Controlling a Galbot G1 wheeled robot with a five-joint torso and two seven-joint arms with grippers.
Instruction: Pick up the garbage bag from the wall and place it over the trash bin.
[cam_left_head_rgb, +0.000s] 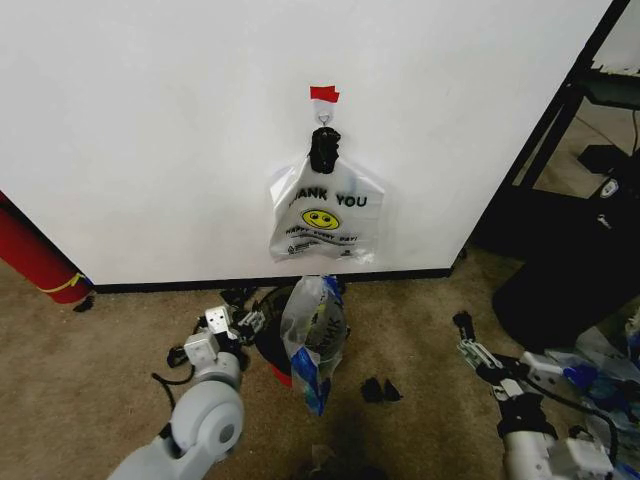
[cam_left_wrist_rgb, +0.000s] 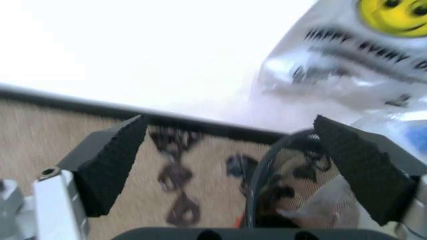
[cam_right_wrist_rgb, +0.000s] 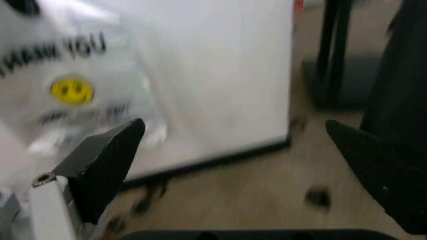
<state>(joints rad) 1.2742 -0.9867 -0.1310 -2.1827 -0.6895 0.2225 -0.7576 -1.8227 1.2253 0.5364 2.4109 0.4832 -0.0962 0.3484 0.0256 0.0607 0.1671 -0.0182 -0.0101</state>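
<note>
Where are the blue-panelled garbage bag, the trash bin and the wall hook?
garbage bag (cam_left_head_rgb: 312, 345), head view, clear middle panel.
trash bin (cam_left_head_rgb: 268, 345), head view, black side left of bag.
wall hook (cam_left_head_rgb: 323, 116), head view, under red tape.

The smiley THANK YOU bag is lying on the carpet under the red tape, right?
Not quite. The THANK YOU bag hangs on the wall from the hook under the red tape, clear of the carpet, as the head view shows.

The wall (cam_left_head_rgb: 150, 130) is plain white with a black baseboard (cam_left_head_rgb: 200, 284) and a red tape strip (cam_left_head_rgb: 323, 94). A whitish bag (cam_left_head_rgb: 322, 215) carries dark "THANK YOU" print and a yellow smiley (cam_left_head_rgb: 320, 218). Nearer, the garbage bag (cam_left_head_rgb: 312, 345) is see-through with blue panels over the black, red-based trash bin (cam_left_head_rgb: 275, 350). The carpet (cam_left_head_rgb: 90, 370) is tan.
</note>
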